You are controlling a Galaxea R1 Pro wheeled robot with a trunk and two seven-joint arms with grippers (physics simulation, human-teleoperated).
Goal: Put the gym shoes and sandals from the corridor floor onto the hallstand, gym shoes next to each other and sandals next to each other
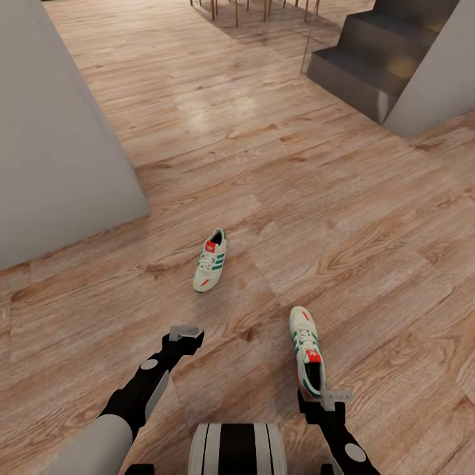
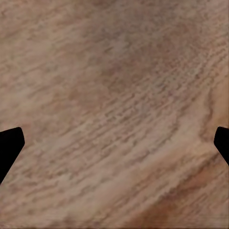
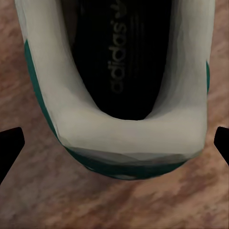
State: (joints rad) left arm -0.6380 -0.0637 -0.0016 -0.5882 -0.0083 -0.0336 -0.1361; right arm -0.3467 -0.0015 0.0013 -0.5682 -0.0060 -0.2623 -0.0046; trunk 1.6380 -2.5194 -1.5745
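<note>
Gym shoes on the wood-plank corridor floor (image 1: 343, 198), two of them, well apart. Right gripper (image 1: 335, 397) poised directly over the heel of the nearer gym shoe (image 1: 307, 351), fingers spread wide, black fingertips (image 3: 10, 145) standing clear at either side of the shoe's heel rim without touching it; gripping nothing. Seen from the right wrist: cream-white heel collar, dark insole with printed brand lettering, teal-green sole edge of that same shoe (image 3: 129, 138), floor grain around it. Nearer shoe lying upright on its sole, toe pointing away from the robot, cream and teal-green heel toward the gripper. Left gripper (image 1: 185, 334) out over bare floor, likewise spread open and empty, black fingertips (image 2: 9, 148) at the edges of the left wrist view with only wood planks (image 2: 114, 109) between them. Farther gym shoe (image 1: 210, 260) ahead of the left gripper, upright, toe toward the robot and angled slightly left, green side stripes visible. Grey wall (image 1: 59, 132) at left, dark grey stairs (image 1: 376, 59) at upper right, thin chair or table legs (image 1: 251, 10) at the far end.
</note>
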